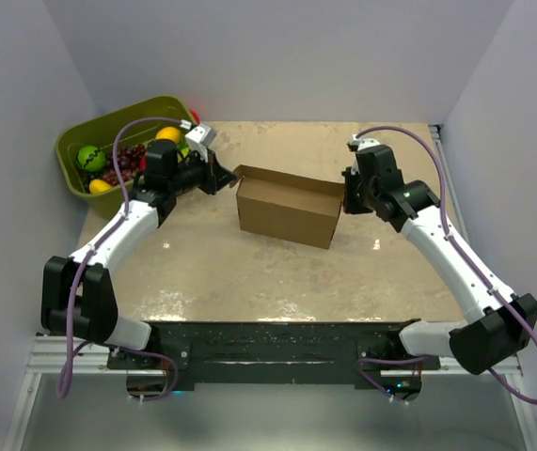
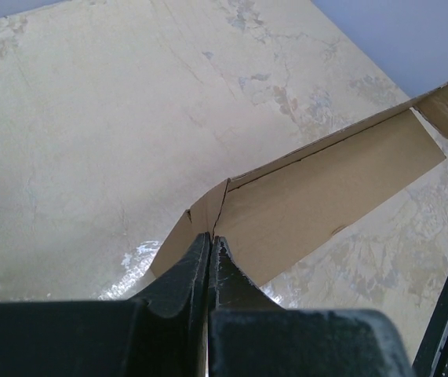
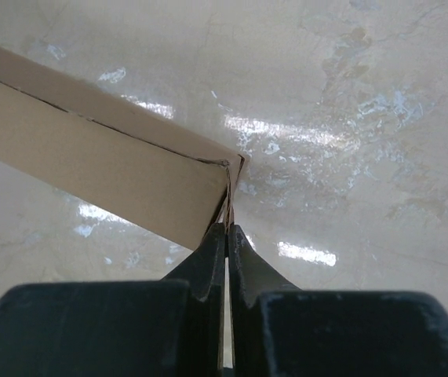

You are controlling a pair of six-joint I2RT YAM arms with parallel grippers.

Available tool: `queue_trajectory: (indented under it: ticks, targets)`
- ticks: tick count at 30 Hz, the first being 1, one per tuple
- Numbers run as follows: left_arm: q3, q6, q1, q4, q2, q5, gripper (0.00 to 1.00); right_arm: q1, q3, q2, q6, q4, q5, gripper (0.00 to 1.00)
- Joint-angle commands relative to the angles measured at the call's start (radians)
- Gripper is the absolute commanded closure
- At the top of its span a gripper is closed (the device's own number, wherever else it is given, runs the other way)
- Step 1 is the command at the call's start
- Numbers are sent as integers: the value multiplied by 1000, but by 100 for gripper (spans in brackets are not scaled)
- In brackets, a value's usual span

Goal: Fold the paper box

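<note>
Brown corrugated cardboard box (image 1: 287,214) stands centre of marbled surface (image 1: 249,272), between arms. Left claw (image 2: 210,245) pinched tight on end flap; right claw (image 3: 227,233) pinched tight on opposite end edge. Likely light, stiff, creases readily; grip thin flap edges.

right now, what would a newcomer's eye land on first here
The brown box stands mid-table with its top open, and the left gripper and right gripper are each pinched shut on one end of it. After that, the green bin of fruit at the far left corner draws the eye.
</note>
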Motion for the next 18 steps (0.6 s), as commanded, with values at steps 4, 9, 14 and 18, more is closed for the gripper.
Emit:
queue_trajectory:
  ticks: [4,9,14,18]
  targets:
    - [-39,-57,-36,39,-56,5,100,5,-50,-22,82,185,2,100]
    - [-40,-60,-45,43,-52,14,100,7,-76,-10,111,232,2,100]
    - [-40,-54,-45,39,-50,11,100,7,-85,9,109,234,19,100]
    - [-40,-53,-45,36,-50,8,100,5,-96,9,97,220,55,100]
